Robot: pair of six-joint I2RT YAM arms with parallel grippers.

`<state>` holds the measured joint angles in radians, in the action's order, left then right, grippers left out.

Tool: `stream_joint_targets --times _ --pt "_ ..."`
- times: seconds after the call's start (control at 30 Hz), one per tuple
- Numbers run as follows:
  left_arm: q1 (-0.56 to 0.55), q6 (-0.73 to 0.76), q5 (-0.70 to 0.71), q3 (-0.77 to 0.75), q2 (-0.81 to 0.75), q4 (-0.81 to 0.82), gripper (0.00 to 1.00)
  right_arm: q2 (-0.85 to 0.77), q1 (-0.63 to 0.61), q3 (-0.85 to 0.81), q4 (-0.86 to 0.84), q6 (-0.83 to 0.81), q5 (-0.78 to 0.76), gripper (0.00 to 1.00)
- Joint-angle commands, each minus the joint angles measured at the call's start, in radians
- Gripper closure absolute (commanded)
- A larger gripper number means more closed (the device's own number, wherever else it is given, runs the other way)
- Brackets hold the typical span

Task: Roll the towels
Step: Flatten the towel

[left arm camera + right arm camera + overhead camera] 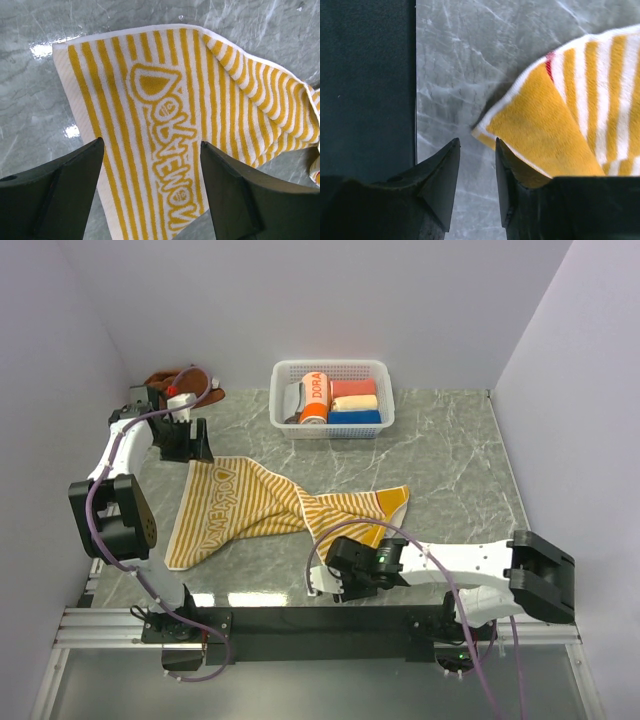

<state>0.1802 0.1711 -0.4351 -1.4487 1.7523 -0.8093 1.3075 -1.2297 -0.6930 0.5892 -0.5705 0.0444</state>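
Close to the near edge of the tabletop (450, 490), my right end effector (477, 145) is low, just beside the near corner of the striped towel (545, 140). Its jaws stand only a little apart and nothing is between them. One jaw lies over the cloth edge, I think in order to catch this corner. The striped towel is not flat: it is twisted in the middle, and this end is folded over to show a plain orange side. I judge it must be spread before any rolling can begin.

Farther away, my left end effector (151, 143) hovers with the jaws wide apart above the lettering, near the far left corner, holding nothing. Probably it is there to take the opposite end, so both arms can pull the twist out.

Behind it, the rust-brown towel (178, 378) lies crumpled at the far left, untouched. At the back stands a white basket (330, 364) with small rolls (355, 402).
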Motion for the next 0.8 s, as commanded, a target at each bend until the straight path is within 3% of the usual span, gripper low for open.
stream_joint_targets --times 0.0,0.2,0.23,0.27,0.3,0.47,0.77 --pt "0.002 0.013 0.012 -0.061 0.006 -0.021 0.16 0.044 0.004 0.024 -0.061 -0.012 0.003 0.56" --pt "0.002 0.021 0.025 -0.061 0.013 -0.022 0.16 0.113 0.032 0.035 -0.104 -0.026 0.026 0.59" --pt "0.001 0.019 0.03 -0.062 0.018 -0.022 0.16 0.125 0.041 0.03 -0.101 -0.035 0.035 0.62" --pt "0.002 0.016 0.03 -0.064 0.022 -0.022 0.16 0.151 0.059 0.026 -0.095 -0.04 0.044 0.74" --pt "0.004 0.013 0.026 -0.074 0.026 -0.03 0.16 0.162 0.07 0.024 -0.089 -0.045 0.072 0.8" --pt "0.007 0.005 0.013 -0.119 0.062 -0.036 0.16 0.196 0.133 -0.02 -0.031 -0.075 0.144 1.0" --pt "0.008 0.019 0.085 -0.196 0.171 0.056 0.23 0.009 0.239 -0.192 0.145 -0.037 0.216 1.0"
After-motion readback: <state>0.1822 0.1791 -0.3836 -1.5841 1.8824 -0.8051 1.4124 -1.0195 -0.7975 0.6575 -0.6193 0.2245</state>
